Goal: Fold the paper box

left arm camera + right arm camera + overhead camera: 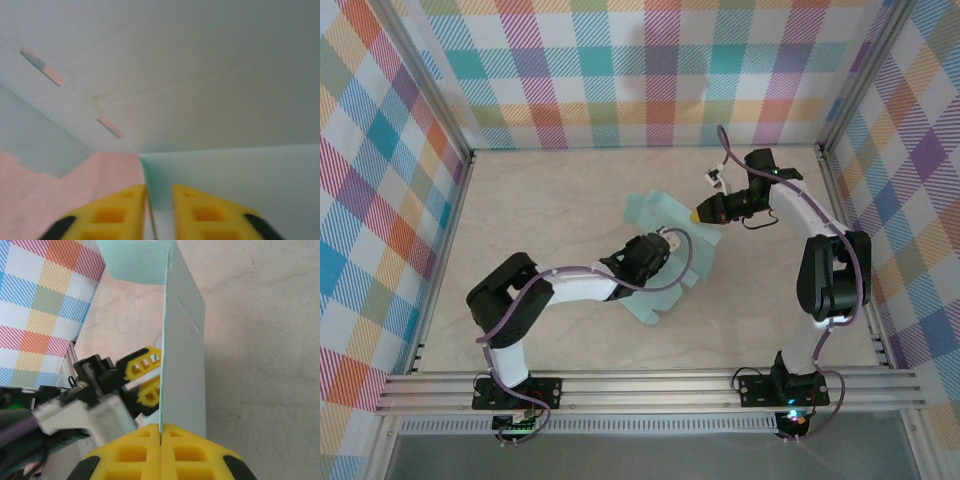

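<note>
Pale mint paper box (pixel 658 214), a partly folded sheet of card, at centre of the desk (pixel 540 200) in the overhead view, one panel standing upright. Right pincer (pixel 161 432) clamped shut on the near edge of that upright panel. Left pincer (pixel 159 195) slightly parted, astride a thin card edge, not pinching it. Checked walls (pixel 620 70) on three sides of the desk.

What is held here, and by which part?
The right hand pinches the paper box by a raised panel's edge; the left hand straddles it, slightly open, not clamping.
</note>
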